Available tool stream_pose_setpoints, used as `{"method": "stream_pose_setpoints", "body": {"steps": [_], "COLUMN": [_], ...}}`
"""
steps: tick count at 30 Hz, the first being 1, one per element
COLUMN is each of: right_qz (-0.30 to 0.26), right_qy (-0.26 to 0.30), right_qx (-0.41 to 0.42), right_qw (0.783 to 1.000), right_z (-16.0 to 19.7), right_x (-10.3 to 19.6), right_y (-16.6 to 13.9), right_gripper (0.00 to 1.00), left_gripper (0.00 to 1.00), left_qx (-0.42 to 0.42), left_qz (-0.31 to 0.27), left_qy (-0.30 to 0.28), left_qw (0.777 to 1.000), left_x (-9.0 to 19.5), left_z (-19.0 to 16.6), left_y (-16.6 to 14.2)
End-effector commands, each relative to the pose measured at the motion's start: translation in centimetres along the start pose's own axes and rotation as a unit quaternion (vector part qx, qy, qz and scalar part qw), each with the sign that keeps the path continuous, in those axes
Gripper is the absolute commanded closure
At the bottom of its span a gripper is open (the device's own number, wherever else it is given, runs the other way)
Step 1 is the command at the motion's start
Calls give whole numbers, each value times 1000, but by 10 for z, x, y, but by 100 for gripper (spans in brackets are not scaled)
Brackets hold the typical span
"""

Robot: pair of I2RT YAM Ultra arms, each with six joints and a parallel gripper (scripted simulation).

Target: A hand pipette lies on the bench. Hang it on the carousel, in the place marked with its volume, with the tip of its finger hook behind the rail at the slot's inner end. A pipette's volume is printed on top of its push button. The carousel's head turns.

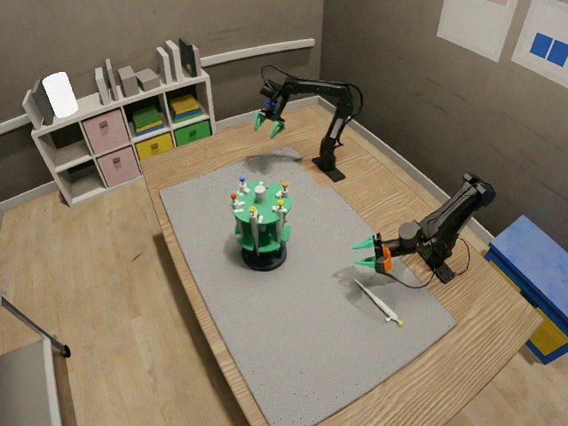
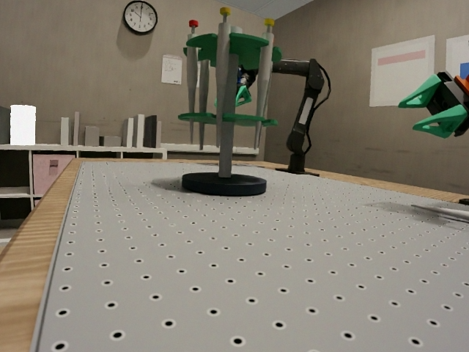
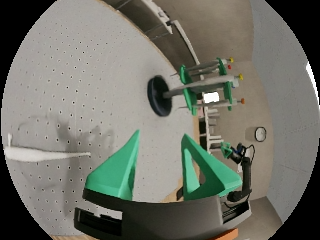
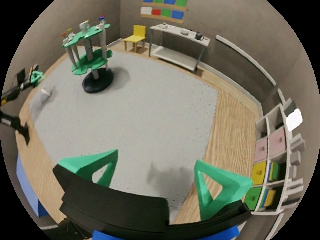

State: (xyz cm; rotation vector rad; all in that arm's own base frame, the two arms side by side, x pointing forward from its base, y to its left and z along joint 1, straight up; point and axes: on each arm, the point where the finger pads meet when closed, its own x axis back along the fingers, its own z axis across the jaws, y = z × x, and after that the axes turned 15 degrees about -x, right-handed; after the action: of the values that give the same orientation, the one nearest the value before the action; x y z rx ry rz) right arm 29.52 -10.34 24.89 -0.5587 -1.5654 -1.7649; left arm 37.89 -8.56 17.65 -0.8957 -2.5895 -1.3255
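Note:
A white pipette with a yellow button [image 1: 379, 303] [image 3: 45, 154] lies on the grey mat [image 1: 293, 330]; its volume print cannot be read. The carousel's green head [image 1: 260, 209] [image 2: 246, 40] [image 4: 90, 35] holds several hanging pipettes with red, blue, orange and yellow buttons. Its slot labels cannot be read. My left gripper [image 1: 358, 253] [image 2: 406, 115] [image 3: 161, 136] is half open and empty, above the mat beyond the loose pipette's tip end. My right gripper [image 1: 264, 130] [image 4: 157, 160] is wide open and empty, high over the far end of the table, behind the carousel.
The carousel's dark round base [image 1: 264, 259] [image 2: 224, 183] [image 3: 159, 96] [image 4: 98, 81] stands on the mat between the two arms' reach. The wooden table [image 1: 485, 348] shows around the mat. A shelf unit [image 1: 105, 106] and a blue cabinet [image 1: 532, 256] stand off the table.

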Motion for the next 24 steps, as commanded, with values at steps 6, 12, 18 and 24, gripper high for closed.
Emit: {"method": "stream_pose_setpoints", "body": {"steps": [6, 12, 18, 24], "right_qz": [-11, -11, -11, -11], "right_qy": [4, 4, 4, 4], "right_qx": [4, 4, 4, 4], "right_qw": [1000, 1000, 1000, 1000], "right_z": [-2, -2, -2, -2], "right_x": [1, 1, 1, 1], "right_y": [5, 5, 5, 5], "right_gripper": [0, 0, 0, 0], "left_gripper": [51, 51, 51, 51], "left_qx": [101, 137, 131, 177], "left_qz": [-31, -38, -52, -50], "left_qy": [-63, -84, -95, -127], "left_qw": [992, 986, 985, 975], "left_x": [-40, -61, -62, -80], "left_z": [-24, -36, -44, -56], "left_y": [-15, -24, -9, -18]}}
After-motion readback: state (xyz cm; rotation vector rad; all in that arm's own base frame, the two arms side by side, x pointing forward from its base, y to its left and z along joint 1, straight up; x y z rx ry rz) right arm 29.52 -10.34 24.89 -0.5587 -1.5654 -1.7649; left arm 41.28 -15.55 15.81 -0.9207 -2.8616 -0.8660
